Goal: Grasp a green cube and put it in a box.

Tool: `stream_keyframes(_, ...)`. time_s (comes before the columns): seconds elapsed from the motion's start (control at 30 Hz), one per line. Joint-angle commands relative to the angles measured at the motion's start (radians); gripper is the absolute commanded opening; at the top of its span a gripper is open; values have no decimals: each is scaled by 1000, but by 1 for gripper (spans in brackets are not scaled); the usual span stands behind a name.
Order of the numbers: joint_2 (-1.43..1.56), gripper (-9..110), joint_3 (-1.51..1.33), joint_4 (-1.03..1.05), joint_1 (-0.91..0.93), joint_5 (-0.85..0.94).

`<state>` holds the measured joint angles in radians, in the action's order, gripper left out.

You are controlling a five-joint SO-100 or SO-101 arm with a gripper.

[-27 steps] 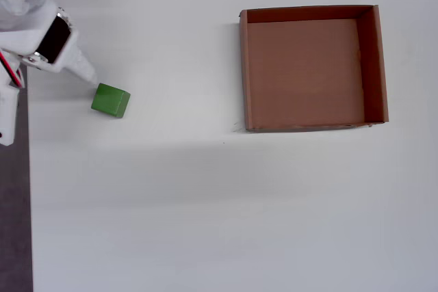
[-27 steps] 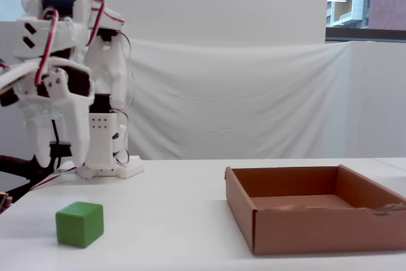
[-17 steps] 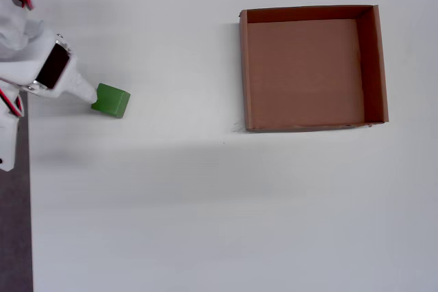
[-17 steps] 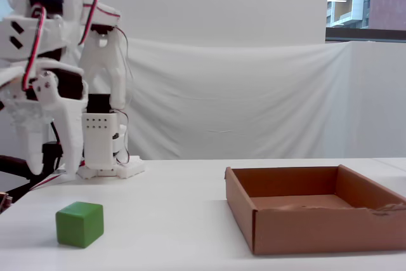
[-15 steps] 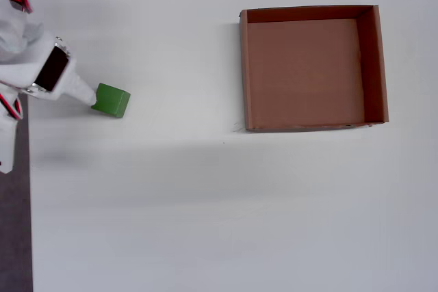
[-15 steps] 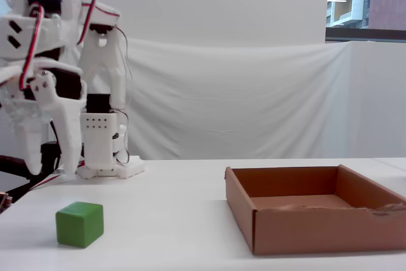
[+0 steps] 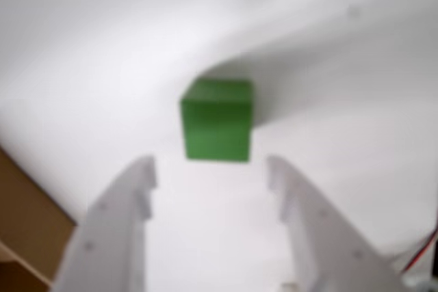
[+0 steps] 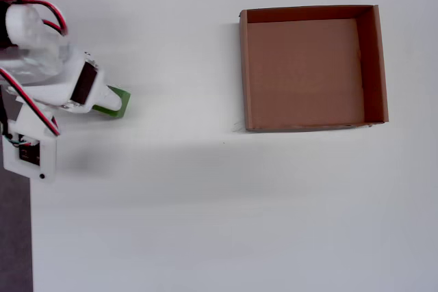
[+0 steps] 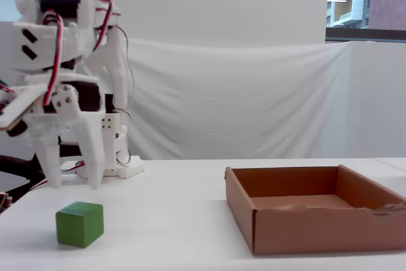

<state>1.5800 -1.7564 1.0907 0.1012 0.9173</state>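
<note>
The green cube (image 7: 217,120) sits on the white table, just beyond my fingertips in the wrist view. It also shows in the fixed view (image 9: 79,223) at the lower left, and half hidden under the arm in the overhead view (image 8: 115,104). My white gripper (image 7: 211,167) is open and empty; in the fixed view (image 9: 73,181) it hangs above and behind the cube without touching it. The brown cardboard box (image 8: 380,66) stands empty at the upper right of the overhead view and at the right of the fixed view (image 9: 298,226).
The white arm body (image 8: 41,73) with red wires fills the left side of the overhead view. A brown box edge (image 7: 27,217) shows at the wrist view's lower left. A white cloth backdrop (image 9: 241,99) hangs behind the table. The dark table edge (image 8: 14,237) runs along the left.
</note>
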Motion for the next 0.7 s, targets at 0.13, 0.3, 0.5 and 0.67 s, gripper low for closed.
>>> stream_keyframes(0.13,-100,23,135,-11,28,-5)
stream_keyframes(0.3,-147,23,196,-3,17,-17)
stream_keyframes(0.5,-144,23,198,20,-29,-23)
stream_keyframes(0.67,-144,23,169,23,-61,-26)
